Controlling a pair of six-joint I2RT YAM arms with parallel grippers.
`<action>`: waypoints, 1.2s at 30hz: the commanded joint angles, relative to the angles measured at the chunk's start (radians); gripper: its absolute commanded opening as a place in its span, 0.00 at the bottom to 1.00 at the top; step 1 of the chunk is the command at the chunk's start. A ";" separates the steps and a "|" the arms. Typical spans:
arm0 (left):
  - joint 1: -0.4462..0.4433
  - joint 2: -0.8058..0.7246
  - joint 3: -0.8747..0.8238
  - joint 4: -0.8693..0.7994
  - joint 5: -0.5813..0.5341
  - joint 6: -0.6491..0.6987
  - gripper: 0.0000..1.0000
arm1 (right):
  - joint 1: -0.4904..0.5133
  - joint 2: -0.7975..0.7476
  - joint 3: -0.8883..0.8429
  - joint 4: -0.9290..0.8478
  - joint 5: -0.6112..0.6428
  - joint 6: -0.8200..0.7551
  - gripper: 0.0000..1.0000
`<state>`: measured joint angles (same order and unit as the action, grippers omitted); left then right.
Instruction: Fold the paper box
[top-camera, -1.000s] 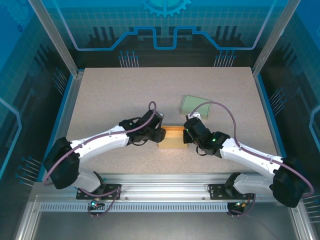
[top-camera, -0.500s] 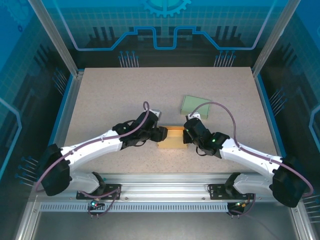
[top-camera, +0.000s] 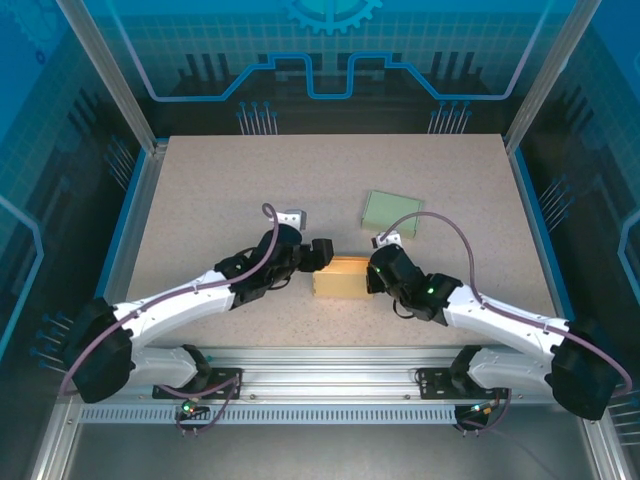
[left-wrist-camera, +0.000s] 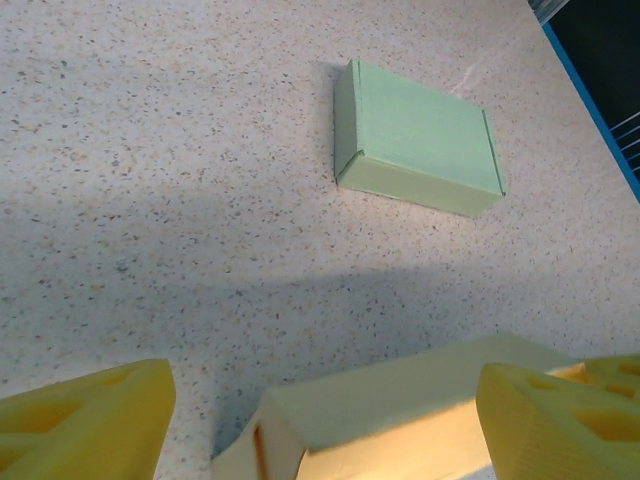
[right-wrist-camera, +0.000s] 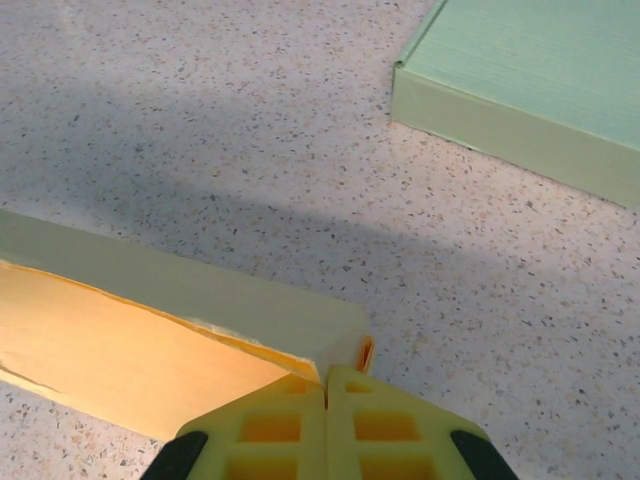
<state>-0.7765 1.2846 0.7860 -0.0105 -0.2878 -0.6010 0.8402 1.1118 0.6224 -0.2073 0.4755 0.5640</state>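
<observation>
Box (left-wrist-camera: 390, 395) near side cut off; left claw (left-wrist-camera: 320, 415) released; right claw (right-wrist-camera: 326, 400) clenched at corner, pinch unclear.

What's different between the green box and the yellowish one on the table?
Colour: the green box is pale green, the yellow box tan-yellow. State: the green box looks fully closed; the yellow box seems unfinished, with a flap loose at one end. Place: the green box lies alone farther back; the yellow box sits between the left gripper, open, and the right gripper, shut at its corner. Both are paper boxes, but only the green one lies flat on the table.
</observation>
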 joint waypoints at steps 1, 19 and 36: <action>0.003 0.040 -0.001 0.053 0.010 -0.032 0.78 | 0.036 -0.006 -0.063 -0.028 -0.011 -0.031 0.00; -0.062 0.014 -0.172 0.036 0.030 -0.166 0.65 | 0.171 -0.011 -0.133 0.063 0.222 -0.054 0.12; -0.137 0.071 -0.316 0.208 -0.074 -0.198 0.58 | 0.189 -0.168 -0.022 -0.128 0.051 -0.026 0.62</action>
<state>-0.8963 1.3083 0.5186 0.2871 -0.3511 -0.8036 1.0168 0.9920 0.5484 -0.2558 0.6128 0.5259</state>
